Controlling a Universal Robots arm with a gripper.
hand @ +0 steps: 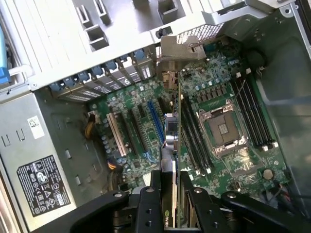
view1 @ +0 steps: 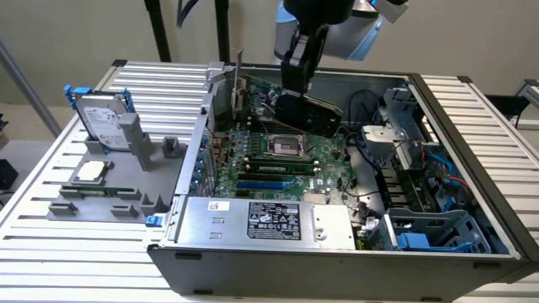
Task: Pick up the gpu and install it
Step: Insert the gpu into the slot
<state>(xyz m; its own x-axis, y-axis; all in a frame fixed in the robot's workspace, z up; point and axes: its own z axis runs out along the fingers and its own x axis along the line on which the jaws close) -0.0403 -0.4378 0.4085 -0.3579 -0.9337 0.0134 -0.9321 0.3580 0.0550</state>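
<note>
Plain beige wall (view1: pixel 76 31) across the back; two black uprights (view1: pixel 158 31) stand in front of it, and a grey metal bar (view1: pixel 24 85) slants down on the exterior view's left; the surface (view1: pixel 50 252) is silvery ribbed slats, pretty tidy; light's soft and even, barely any hard shadows; a dark block (view1: pixel 515 104) pokes in at the exterior view's right edge, can't tell what.

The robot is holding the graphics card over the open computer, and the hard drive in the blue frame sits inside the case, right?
Not quite: the hard drive in the blue frame stands outside the case, on the grey holder at the exterior view's left. The end effector does hold the gpu over the open computer, as the exterior view shows.
</note>
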